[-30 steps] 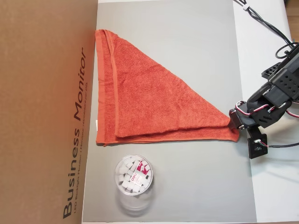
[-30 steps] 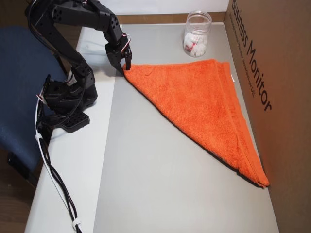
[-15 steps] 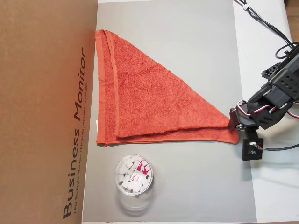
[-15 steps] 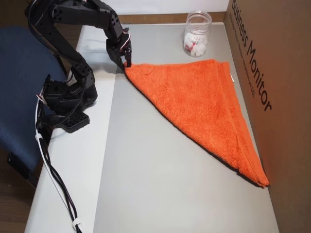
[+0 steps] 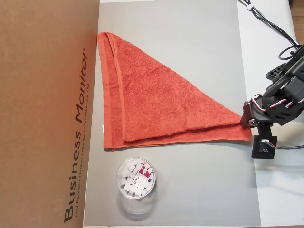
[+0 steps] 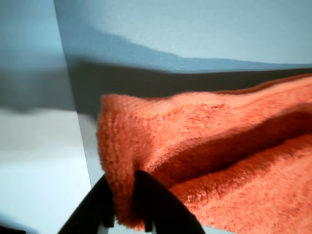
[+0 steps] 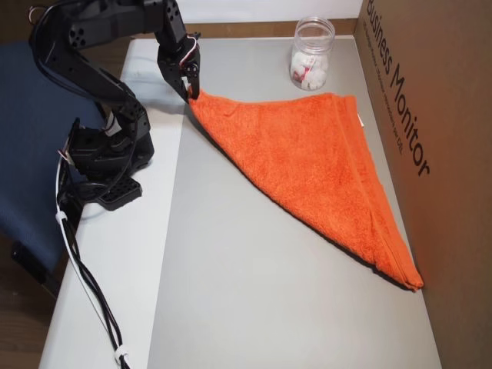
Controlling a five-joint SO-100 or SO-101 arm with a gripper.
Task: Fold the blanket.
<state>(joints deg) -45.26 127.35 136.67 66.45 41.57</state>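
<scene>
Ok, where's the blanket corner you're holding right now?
In an overhead view, the gripper pinches the blanket tip at the gray mat's right edge.

Both overhead views are evenly and brightly lit, sharp throughout, with only faint shadows on the counter (image 5: 190, 47). The wrist view is soft and bluish (its foreground quite out of focus), a broad dark shadow lying behind the blanket (image 6: 219, 146) and the claw (image 6: 124, 204) blurred.
</scene>
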